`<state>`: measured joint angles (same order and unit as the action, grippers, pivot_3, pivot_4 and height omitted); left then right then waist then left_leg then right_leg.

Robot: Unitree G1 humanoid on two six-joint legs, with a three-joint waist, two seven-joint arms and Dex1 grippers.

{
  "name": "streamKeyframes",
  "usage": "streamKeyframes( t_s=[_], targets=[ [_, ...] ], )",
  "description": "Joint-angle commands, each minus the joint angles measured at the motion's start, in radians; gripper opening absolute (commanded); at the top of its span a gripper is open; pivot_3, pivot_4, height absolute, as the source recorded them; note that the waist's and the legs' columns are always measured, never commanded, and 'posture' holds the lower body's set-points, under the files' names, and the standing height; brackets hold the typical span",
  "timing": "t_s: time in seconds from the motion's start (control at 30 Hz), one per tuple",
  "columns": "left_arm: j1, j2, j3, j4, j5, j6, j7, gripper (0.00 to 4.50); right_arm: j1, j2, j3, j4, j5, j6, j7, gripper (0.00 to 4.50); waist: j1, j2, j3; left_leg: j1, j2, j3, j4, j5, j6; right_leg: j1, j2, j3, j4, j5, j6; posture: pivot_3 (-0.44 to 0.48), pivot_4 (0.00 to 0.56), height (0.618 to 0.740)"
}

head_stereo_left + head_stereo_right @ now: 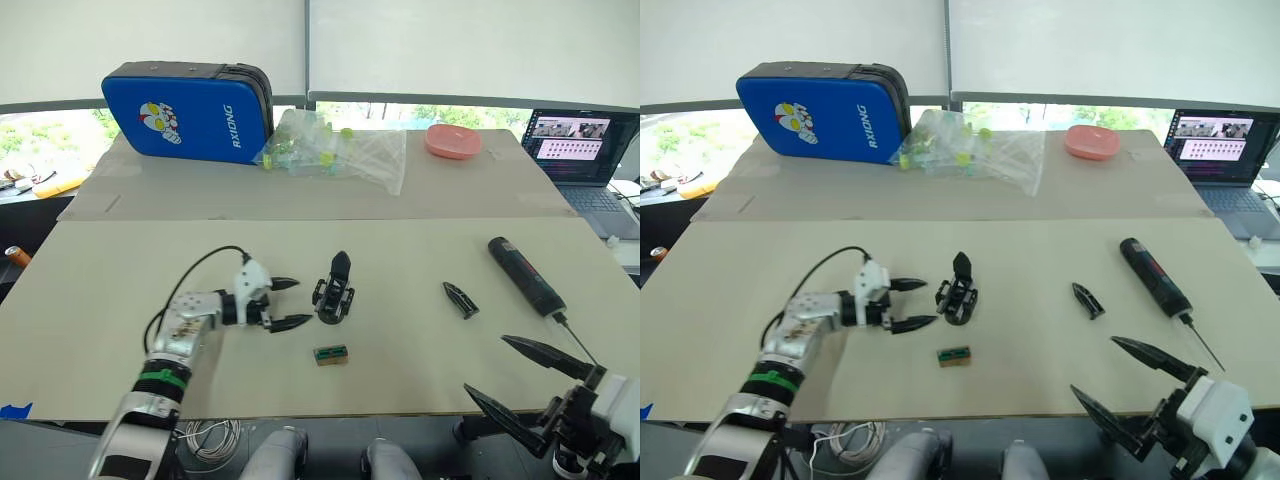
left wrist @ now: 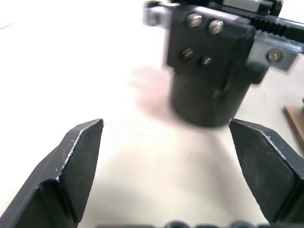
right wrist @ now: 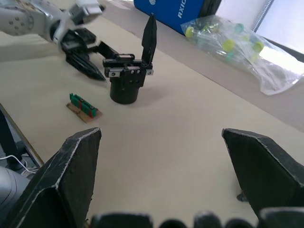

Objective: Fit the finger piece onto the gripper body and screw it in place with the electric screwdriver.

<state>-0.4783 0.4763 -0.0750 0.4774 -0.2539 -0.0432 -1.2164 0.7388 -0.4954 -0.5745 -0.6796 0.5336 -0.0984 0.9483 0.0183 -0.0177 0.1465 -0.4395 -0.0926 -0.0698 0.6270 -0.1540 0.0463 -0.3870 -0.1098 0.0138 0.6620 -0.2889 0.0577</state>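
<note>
Left hand at the gripper body; both hands released, nothing grasped.

Left eye view: the left hand (image 1: 287, 303) is spread apart just left of the upright gripper body (image 1: 335, 290) on the table (image 1: 400, 360). The finger piece (image 1: 460, 300) lies well right of it, the electric screwdriver (image 1: 526, 276) farther right. Right hand (image 1: 522, 380) is spread, nearer the table's front edge.
Left wrist view: its fingers (image 2: 76, 164) flank the body's round base, apart from it.
Right wrist view: a green-brown block (image 3: 83, 108) lies near the body.
</note>
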Motion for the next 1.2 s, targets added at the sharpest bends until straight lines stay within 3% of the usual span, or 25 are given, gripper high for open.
streamKeyframes(
  t_s=[0.03,0.23,0.4,0.47,0.63,0.7,0.77,1.0,1.2],
  targets=[
    [0.016,0.084,0.064,-0.051,-0.1,0.075,-0.126,4.44,0.066,0.049,-0.1,-0.004,0.034,-0.058,-0.014,4.5,0.001,0.0,0.0,0.0,0.0,0.0,0.0,0.0,0.0,0.0,0.0,0.0,0.0,0.0,0.0,0.0,0.15,0.74],
    [0.034,0.196,0.16,-0.214,-0.243,0.307,-0.157,4.44,0.153,0.156,-0.139,0.045,0.065,-0.068,-0.045,4.5,0.001,0.001,0.0,0.0,0.0,-0.001,-0.002,-0.001,-0.001,0.0,-0.003,0.003,0.0,-0.001,-0.002,0.0,0.15,0.74],
    [0.029,0.234,0.226,-0.353,-0.351,0.449,-0.135,4.44,0.073,0.074,-0.144,0.005,0.124,0.078,-0.165,4.5,-0.01,0.001,0.0,0.0,0.001,0.0,-0.002,-0.001,-0.001,0.0,-0.003,0.004,0.0,-0.002,-0.003,0.0,0.15,0.74],
    [0.039,0.242,0.222,-0.411,-0.362,0.471,-0.134,4.44,0.019,-0.038,-0.154,-0.034,0.205,0.232,-0.249,4.5,-0.014,0.002,0.0,0.0,0.001,0.0,-0.002,-0.001,-0.001,-0.001,-0.004,0.003,-0.001,-0.002,-0.003,0.0,0.15,0.74],
    [0.029,0.221,0.216,-0.537,-0.407,0.524,-0.087,4.44,-0.131,-0.491,-0.148,-0.002,0.307,0.833,-0.448,4.5,-0.007,0.003,0.0,0.0,0.001,0.0,-0.001,0.0,0.001,0.0,-0.004,0.001,-0.001,-0.001,-0.003,0.0,0.15,0.74],
    [0.008,0.195,0.217,-0.575,-0.418,0.525,-0.044,4.44,-0.29,-0.65,-0.064,0.088,0.342,0.936,-0.419,4.5,-0.001,0.003,0.0,-0.001,0.002,0.0,-0.001,0.003,0.006,0.0,-0.004,-0.001,-0.002,-0.001,-0.003,0.0,0.15,0.74],
    [-0.006,0.172,0.213,-0.596,-0.416,0.517,-0.011,4.44,-0.477,-0.718,0.05,0.184,0.361,1.007,-0.426,4.5,0.004,0.002,0.001,-0.002,0.002,0.0,-0.001,0.004,0.008,0.001,-0.003,-0.001,-0.002,-0.002,-0.004,0.0,0.15,0.74],
    [-0.023,0.13,0.18,-0.624,-0.39,0.485,0.036,4.44,-1.118,-0.663,0.593,0.498,0.203,1.288,-0.397,4.5,-0.007,-0.001,0.003,-0.008,0.001,0.0,0.001,0.004,0.01,0.001,-0.004,-0.001,-0.005,-0.001,-0.002,0.0,0.15,0.74],
    [-0.014,0.133,0.161,-0.646,-0.395,0.487,0.036,4.44,-1.37,-0.596,0.83,0.717,0.034,1.297,-0.271,4.5,-0.01,0.0,0.004,-0.009,0.0,0.001,0.0,0.004,0.011,-0.001,-0.003,-0.001,-0.004,0.0,-0.002,0.0,0.15,0.74]
  ],
)
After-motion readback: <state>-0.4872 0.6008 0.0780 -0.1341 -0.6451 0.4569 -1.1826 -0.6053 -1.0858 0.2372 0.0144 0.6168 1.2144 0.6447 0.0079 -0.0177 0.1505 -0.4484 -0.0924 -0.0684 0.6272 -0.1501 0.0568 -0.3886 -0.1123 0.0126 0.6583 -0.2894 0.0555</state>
